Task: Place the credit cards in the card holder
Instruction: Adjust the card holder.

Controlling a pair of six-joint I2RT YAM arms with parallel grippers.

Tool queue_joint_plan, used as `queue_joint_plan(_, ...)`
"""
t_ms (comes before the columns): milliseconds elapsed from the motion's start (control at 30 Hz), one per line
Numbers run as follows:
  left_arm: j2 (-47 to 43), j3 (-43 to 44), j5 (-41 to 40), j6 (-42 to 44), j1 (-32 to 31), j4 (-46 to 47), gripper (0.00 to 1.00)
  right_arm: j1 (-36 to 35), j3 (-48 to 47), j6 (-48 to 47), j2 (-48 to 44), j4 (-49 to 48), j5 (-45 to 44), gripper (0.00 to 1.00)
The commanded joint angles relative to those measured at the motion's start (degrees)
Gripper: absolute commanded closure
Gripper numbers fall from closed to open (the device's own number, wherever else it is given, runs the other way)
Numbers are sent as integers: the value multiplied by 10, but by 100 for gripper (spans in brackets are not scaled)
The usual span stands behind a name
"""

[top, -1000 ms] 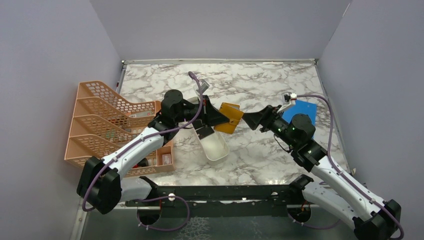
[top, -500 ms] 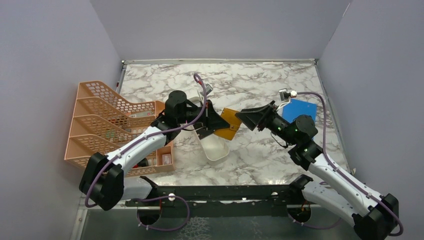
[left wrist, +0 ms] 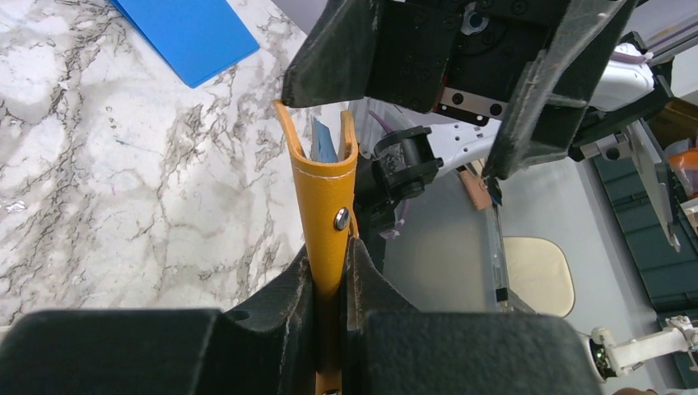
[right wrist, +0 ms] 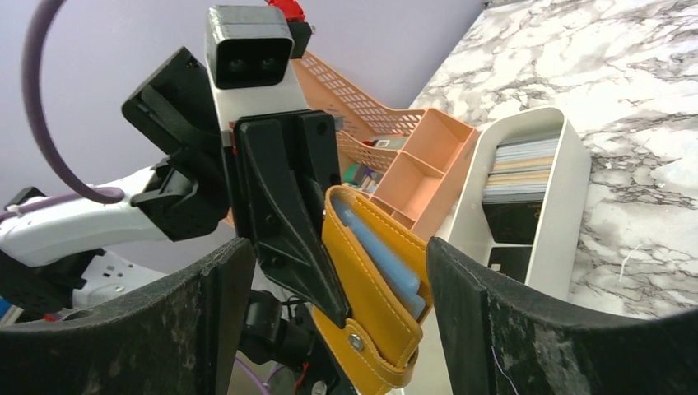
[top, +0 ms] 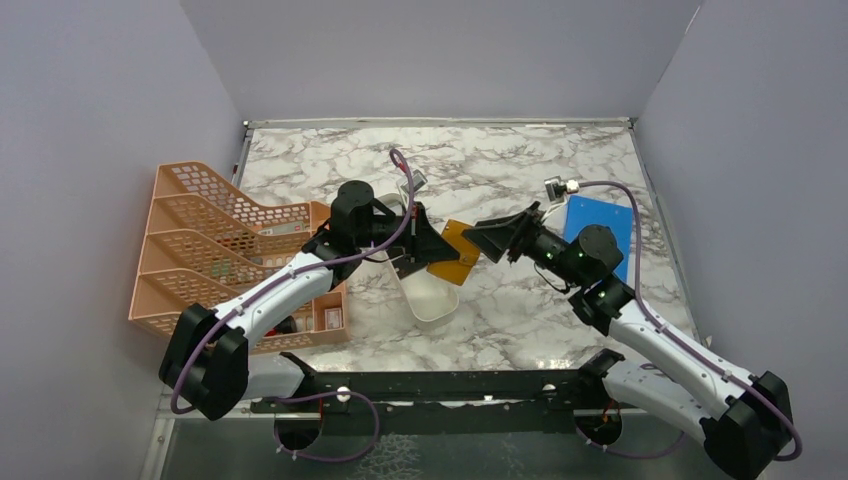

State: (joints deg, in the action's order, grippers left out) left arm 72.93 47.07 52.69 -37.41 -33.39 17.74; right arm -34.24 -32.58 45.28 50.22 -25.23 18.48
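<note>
The orange-tan card holder [top: 457, 256] is held above the table, and my left gripper [top: 438, 251] is shut on its snap-button end. In the left wrist view the card holder [left wrist: 324, 185] stands edge-on out of the left gripper [left wrist: 330, 257], its far end gaping slightly. My right gripper [top: 480, 239] is open, one finger on either side of that free end without touching it. In the right wrist view blue-grey pockets show inside the card holder [right wrist: 374, 284], between the right gripper [right wrist: 337, 251] fingers. The credit cards [right wrist: 517, 169], pale and black, stand in a white tray.
The long white tray [top: 430, 295] lies under the left wrist. A peach mesh rack [top: 215, 245] fills the table's left side. A bright blue sheet [top: 603, 226] lies flat at the right, behind the right arm.
My right gripper has moved left and now straddles the card holder's free end. The left gripper tilted and lowered the holder slightly early on, then held still.
</note>
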Motion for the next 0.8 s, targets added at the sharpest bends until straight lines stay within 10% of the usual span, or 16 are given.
queue_joint_plan(0,-4,17,37,3,-1,23,91,-4,-5,-31,23,10,12,21)
queue_joint_plan(367,-4,23,20,-3,-1,27,82,-4,5,-25,16,-24,27,97)
queue_joint_plan(767,-18,4,27,-12,6,39,63,-3,-23,-78,11,10,56,99)
